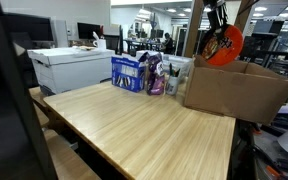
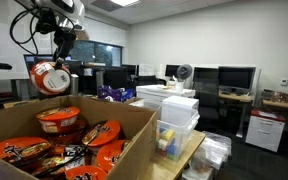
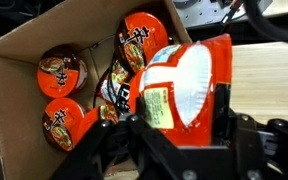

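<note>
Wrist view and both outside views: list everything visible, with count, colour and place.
noodle bowl: one, red and white, gripped above the box
other bowls: at least four, red-orange, inside the box
cardboard box: one, brown, open, on the table
table: one, light wood, under the box
packets: a cluster, blue and purple, on the table beside the box
plastic drawers: one stack, white, beyond the box
monitors: several, dark, on desks behind
claw: one, black, closed on the noodle bowl
</note>
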You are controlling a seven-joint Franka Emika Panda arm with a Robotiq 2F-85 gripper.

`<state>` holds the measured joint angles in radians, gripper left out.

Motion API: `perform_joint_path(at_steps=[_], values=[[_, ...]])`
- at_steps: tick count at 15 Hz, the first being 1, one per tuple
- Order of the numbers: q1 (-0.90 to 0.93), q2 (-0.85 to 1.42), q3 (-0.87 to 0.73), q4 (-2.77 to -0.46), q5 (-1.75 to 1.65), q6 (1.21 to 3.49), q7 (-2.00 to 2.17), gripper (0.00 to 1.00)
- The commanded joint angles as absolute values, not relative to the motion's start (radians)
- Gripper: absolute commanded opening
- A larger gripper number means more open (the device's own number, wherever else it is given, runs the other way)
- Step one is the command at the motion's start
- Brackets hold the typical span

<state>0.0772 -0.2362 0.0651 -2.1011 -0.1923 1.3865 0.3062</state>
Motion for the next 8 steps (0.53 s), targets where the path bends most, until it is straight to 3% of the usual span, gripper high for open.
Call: perform_joint_path(at_steps=[1, 8], values=[[0.064, -0.259, 0.090, -2.154, -0.253, 1.399, 0.330, 0.32], [0.085, -0.240, 0.118, -2.192, -0.348, 1.494, 0.306, 0.32]])
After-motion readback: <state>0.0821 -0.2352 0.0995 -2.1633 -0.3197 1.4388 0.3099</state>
